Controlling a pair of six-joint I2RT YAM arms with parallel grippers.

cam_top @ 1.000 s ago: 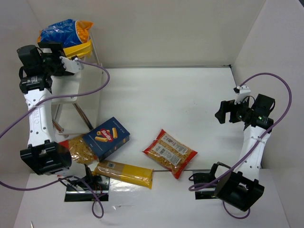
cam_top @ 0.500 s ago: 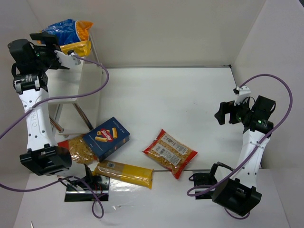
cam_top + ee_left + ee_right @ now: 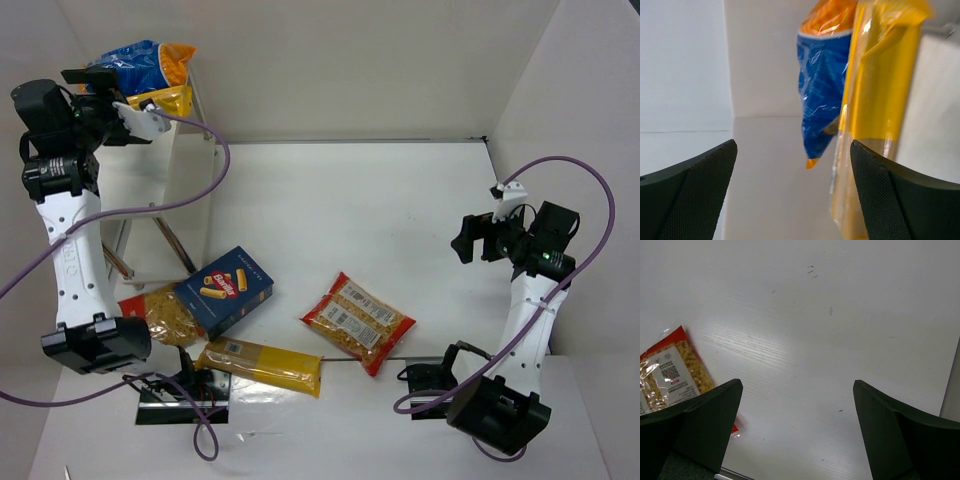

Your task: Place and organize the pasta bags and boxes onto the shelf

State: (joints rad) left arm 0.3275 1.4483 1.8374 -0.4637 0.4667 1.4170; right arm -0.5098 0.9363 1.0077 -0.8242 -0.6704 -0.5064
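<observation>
Gaping wide, L fingers (image 3: 687, 195), R fingers (image 3: 690, 432), both empty

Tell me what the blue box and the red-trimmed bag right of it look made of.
Blue box: likely printed cardboard, fairly matte; flat faces, straight edges.
Red-trimmed bag: seemingly clear glossy plastic film; contents show through, surface glints.

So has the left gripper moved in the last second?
Yes. The left gripper has shifted left and toward the back wall, closer to the blue-and-orange bag on the shelf.
</observation>
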